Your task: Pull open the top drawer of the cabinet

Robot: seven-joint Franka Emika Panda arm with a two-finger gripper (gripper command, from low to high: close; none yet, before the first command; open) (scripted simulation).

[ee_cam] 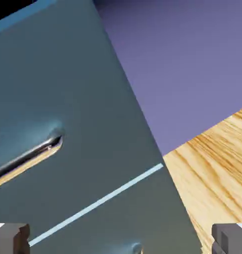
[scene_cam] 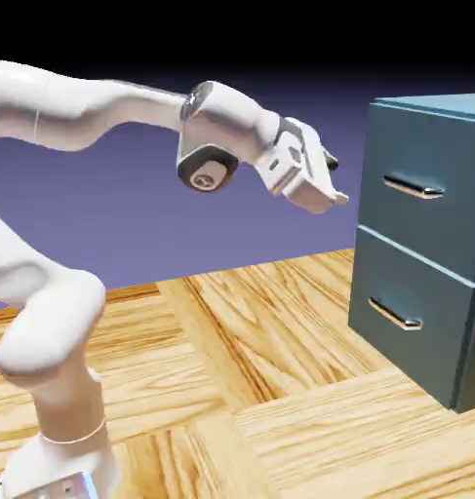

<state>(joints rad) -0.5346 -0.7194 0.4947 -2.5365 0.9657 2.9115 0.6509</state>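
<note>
While your gripper hangs with jaws spread wide and empty, level with the top drawer and short of its handle, you see that drawer shut flush in the cabinet, above the lower drawer.

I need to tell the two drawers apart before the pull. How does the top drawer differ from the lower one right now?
The top drawer sits above the lower drawer, level with the open hand, which touches neither. The top drawer's handle is nearer the hand; the lower drawer's handle hangs well below it. Both are teal, shut, with slim silver bar handles.
</note>
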